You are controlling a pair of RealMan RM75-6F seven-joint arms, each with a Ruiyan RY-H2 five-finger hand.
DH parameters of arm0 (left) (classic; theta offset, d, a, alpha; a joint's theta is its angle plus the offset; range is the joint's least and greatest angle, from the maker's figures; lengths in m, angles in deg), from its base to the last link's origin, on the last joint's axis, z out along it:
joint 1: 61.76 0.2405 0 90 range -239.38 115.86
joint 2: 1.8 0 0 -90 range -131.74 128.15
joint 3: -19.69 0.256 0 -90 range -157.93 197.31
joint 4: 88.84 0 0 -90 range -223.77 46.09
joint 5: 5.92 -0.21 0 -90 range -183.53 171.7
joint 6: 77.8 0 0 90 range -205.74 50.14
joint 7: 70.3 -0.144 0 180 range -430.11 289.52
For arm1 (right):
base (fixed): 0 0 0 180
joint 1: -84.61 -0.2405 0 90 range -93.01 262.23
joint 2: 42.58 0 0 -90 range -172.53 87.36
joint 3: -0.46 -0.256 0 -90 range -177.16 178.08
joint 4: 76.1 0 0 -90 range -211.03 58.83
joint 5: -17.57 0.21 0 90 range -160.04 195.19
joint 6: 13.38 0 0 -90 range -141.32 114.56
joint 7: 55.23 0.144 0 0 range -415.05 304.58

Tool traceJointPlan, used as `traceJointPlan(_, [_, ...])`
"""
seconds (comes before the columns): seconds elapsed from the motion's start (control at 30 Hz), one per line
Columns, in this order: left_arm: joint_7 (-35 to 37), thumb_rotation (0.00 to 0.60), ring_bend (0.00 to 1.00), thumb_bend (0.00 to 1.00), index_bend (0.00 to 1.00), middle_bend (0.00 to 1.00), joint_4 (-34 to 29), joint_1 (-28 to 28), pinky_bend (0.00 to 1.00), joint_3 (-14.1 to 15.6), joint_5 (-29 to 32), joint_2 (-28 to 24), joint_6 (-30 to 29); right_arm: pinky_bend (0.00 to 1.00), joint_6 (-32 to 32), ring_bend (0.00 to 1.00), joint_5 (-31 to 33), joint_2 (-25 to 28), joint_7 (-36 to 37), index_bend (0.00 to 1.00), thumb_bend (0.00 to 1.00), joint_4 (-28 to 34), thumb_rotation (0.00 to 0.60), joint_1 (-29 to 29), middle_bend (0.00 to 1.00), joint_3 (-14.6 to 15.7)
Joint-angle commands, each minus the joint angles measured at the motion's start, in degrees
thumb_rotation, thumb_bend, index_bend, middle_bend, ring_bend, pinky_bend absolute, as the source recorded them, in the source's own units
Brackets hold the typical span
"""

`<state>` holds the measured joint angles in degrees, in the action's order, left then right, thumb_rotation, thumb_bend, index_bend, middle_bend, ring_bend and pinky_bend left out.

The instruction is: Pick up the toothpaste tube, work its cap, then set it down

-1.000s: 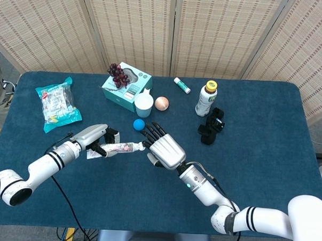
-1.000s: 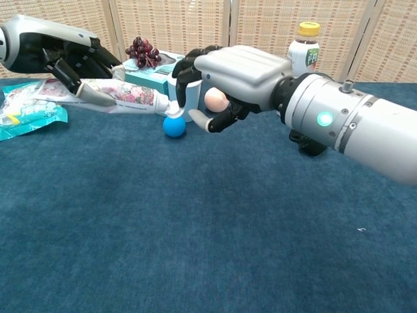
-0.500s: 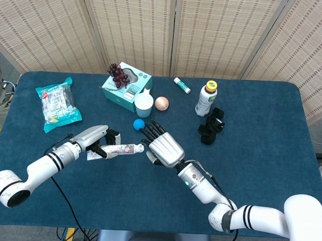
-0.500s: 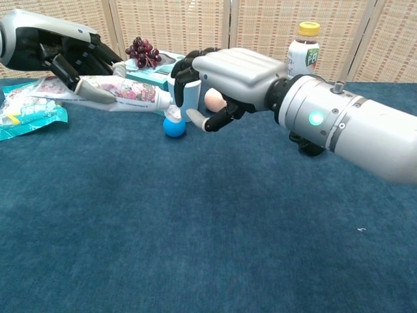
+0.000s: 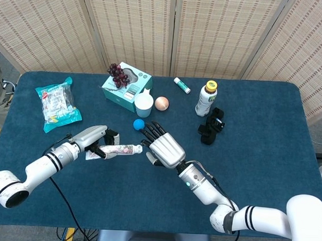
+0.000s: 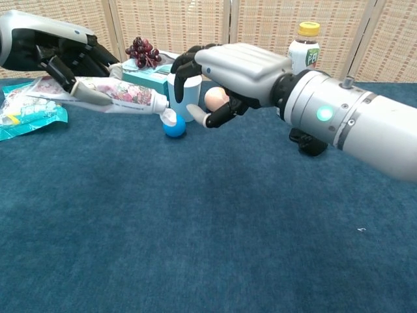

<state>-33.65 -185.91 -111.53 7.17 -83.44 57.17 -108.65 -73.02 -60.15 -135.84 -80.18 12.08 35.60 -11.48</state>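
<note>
The toothpaste tube (image 5: 118,149) (image 6: 116,94), white with a floral print, is held level above the table by my left hand (image 5: 92,138) (image 6: 57,55), which grips it around the middle. Its white cap (image 6: 168,117) points toward my right hand (image 5: 163,146) (image 6: 229,67). That hand hovers just right of the cap with its dark fingers (image 6: 185,65) spread and curved over it. A small gap shows between the cap and the thumb. I see nothing held in the right hand.
A blue ball (image 5: 139,124) lies just behind the cap, with a white cup (image 5: 144,105) and a copper ball (image 5: 162,103) beyond. A teal box with grapes (image 5: 125,86), a snack bag (image 5: 57,102), a bottle (image 5: 206,99) and a black object (image 5: 211,126) stand further off.
The tube has shifted a little to the left with my left hand. My right hand's fingers have risen slightly, and the cap now sits just clear of them.
</note>
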Motion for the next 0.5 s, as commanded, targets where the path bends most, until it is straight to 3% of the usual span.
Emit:
traceJointPlan(0.03, [-1.5, 0.600, 0.54, 0.48, 0.64, 0.70, 0.9, 0.0, 0.41, 0.7, 0.3, 0.7, -0.2, 0.00, -1.6, 0.00, -1.1, 3.1, 0.6, 0.40, 0.47, 3.3, 0.465, 1.4, 0.15, 0.2])
traceJointPlan(0.5, [-3.1, 0.600, 0.52, 0.47, 0.62, 0.69, 8.9, 0.9, 0.41, 4.3, 1.5, 9.2, 0.0, 0.00, -10.2, 0.00, -5.4, 18.1, -0.8, 0.40, 0.47, 14.8, 0.465, 10.0, 0.15, 3.6])
